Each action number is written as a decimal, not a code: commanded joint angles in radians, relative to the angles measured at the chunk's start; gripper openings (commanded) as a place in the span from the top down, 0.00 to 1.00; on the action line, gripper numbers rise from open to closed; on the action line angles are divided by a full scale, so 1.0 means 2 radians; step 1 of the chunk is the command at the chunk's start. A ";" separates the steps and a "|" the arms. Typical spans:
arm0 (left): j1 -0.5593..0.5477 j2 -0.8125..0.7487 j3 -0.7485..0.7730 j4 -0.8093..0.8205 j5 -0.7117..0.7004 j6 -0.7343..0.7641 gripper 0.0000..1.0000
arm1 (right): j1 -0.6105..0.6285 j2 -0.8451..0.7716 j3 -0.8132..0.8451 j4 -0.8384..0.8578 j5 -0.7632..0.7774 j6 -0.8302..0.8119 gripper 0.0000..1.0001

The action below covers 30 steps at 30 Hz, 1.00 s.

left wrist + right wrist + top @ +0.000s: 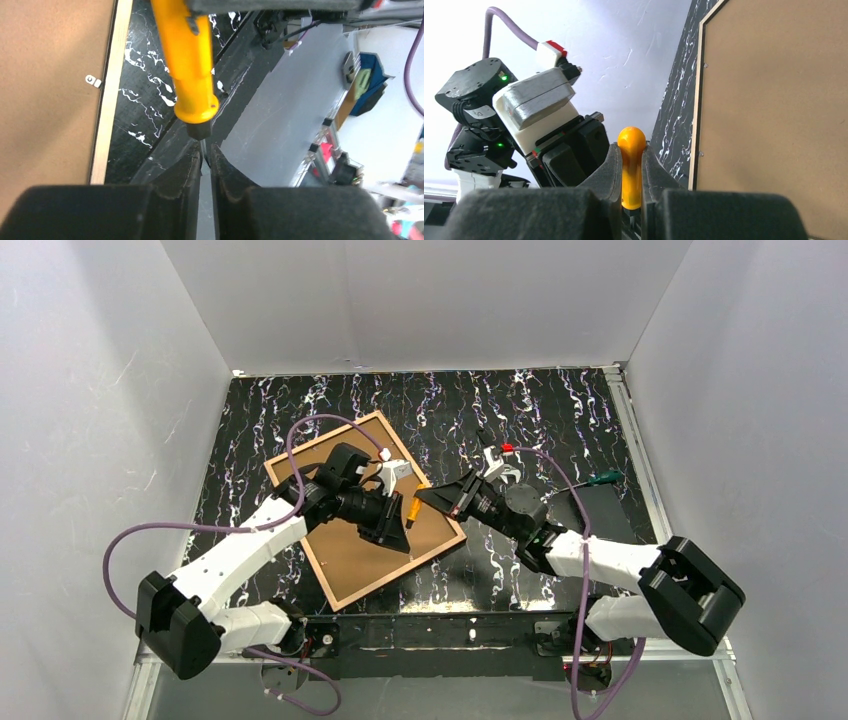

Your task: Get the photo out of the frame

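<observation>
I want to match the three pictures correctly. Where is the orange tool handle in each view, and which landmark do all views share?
Top external: the orange handle is at the centre, between the two wrists.
Left wrist: top centre, slanting down towards the left fingers.
Right wrist: bottom centre, upright between the right fingers.
Shared landmark: the frame, brown back up with a pale rim; left side in the left wrist view, right side in the right wrist view.
</observation>
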 commanded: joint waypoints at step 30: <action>-0.063 -0.030 -0.012 -0.054 0.099 0.122 1.00 | -0.090 0.043 0.277 -0.551 -0.548 -0.352 0.38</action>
